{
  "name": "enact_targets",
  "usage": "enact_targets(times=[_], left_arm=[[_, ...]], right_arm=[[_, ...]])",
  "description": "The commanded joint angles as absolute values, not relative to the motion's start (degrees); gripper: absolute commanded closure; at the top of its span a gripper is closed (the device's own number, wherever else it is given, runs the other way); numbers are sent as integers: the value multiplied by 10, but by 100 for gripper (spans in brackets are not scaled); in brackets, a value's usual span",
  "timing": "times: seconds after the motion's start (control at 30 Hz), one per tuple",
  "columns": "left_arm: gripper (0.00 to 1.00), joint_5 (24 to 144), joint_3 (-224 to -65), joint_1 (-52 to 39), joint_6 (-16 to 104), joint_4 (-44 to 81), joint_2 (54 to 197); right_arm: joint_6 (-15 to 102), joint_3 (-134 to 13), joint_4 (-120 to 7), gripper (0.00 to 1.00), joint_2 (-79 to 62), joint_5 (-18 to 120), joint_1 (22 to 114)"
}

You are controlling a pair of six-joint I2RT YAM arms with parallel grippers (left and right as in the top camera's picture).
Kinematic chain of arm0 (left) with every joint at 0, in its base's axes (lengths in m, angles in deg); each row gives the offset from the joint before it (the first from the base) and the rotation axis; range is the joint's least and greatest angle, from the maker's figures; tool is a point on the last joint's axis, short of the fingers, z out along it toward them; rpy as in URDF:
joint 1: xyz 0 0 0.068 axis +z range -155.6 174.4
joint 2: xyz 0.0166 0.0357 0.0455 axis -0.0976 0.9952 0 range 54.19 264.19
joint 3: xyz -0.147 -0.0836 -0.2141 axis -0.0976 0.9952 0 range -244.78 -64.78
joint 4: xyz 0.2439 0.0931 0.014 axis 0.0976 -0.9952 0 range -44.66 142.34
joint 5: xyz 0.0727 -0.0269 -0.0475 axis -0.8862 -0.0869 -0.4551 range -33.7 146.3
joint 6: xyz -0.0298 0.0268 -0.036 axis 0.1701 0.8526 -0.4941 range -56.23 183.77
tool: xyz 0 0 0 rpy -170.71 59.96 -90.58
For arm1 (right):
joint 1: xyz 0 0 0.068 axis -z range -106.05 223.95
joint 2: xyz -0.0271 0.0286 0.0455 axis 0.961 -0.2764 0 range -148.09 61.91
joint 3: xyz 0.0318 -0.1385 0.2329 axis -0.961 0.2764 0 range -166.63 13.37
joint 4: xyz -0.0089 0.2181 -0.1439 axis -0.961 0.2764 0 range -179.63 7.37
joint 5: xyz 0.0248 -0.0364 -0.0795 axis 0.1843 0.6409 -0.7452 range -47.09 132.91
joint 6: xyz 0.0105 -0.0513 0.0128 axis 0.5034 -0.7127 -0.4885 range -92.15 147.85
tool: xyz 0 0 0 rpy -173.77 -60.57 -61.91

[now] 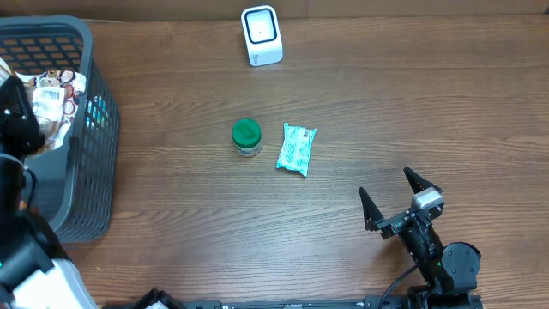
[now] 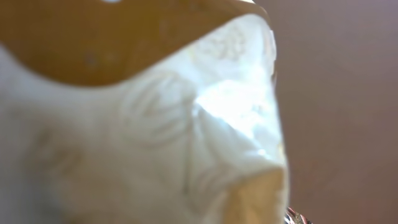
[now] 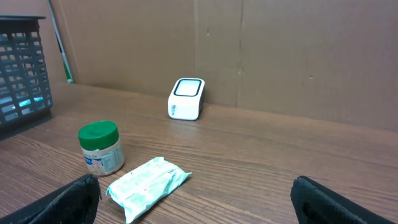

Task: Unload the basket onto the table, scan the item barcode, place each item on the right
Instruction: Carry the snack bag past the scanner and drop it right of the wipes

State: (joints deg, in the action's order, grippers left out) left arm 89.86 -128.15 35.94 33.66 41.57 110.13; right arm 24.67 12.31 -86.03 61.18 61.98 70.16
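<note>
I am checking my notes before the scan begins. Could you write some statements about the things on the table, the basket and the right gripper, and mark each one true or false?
1. The green-lidded jar stands upright on the table. True.
2. The scanner lies inside the basket. False: it stands on the table near the far edge, well apart from the basket.
3. The right gripper is open and holds nothing. True.
4. The teal packet rests on top of the jar. False: it lies flat on the table beside the jar.
5. The basket has nothing in it. False: packets show inside it.
</note>
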Motion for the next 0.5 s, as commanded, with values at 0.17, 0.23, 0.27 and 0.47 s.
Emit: enact_targets(times=[0.17,0.23,0.27,0.47], left_arm=[[88,994,-1286,239,392,337,1079],[89,985,-1286,191,446,293,1089],[90,970,-1286,167,464,271,1096],[86,822,-1286,10,513,186,1148]], right_arm=[[249,129,-864,0,616,616,703],[249,129,-864,0,616,616,703],[249,129,-864,0,616,616,703],[249,129,-864,0,616,616,703]])
